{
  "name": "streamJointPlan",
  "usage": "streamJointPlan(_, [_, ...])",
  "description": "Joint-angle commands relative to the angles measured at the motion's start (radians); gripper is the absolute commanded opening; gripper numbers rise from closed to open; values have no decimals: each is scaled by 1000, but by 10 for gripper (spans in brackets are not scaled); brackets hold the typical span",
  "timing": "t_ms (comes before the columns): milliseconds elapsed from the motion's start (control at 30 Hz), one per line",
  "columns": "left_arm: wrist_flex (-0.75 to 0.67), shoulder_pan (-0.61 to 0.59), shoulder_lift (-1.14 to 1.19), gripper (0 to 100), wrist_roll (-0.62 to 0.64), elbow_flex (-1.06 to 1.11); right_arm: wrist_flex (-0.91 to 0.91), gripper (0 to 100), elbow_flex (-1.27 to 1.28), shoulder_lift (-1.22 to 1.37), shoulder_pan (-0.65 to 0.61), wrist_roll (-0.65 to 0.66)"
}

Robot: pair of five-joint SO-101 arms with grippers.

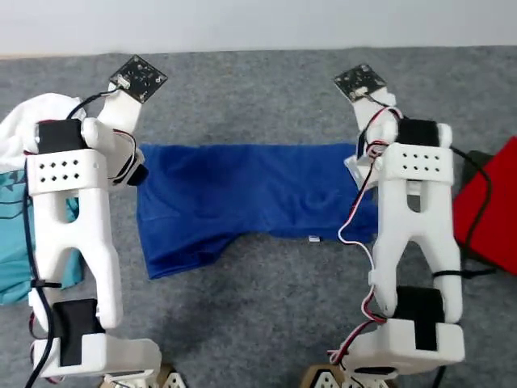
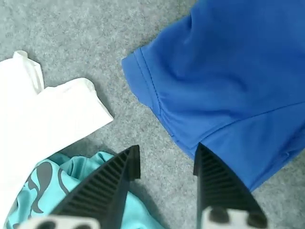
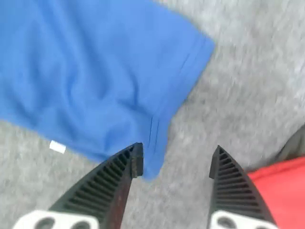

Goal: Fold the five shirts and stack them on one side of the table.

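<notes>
A blue shirt lies spread across the middle of the grey table, with one sleeve end near each arm. My left gripper is open and hovers over bare table just beside the blue shirt's hemmed sleeve edge. In the high view the left gripper sits at the shirt's left end. My right gripper is open above the edge of the blue shirt at its other sleeve, and nothing is between its fingers. It appears at the shirt's right end in the high view.
A white shirt and a teal printed shirt lie at the table's left edge, close to the left arm. A red shirt on a dark garment lies at the right edge. A small white tag shows on the blue shirt.
</notes>
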Motion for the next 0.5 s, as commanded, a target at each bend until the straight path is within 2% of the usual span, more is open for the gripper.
streamJointPlan(0, [-38, -5, -38, 185, 43, -5, -53, 177, -35, 41, -47, -11])
streamJointPlan(167, [-66, -31, -38, 185, 64, -5, -54, 40, -35, 166, -97, -11])
streamJointPlan(467, [-71, -54, -37, 185, 64, 8, 21, 32, -35, 311, -194, -193])
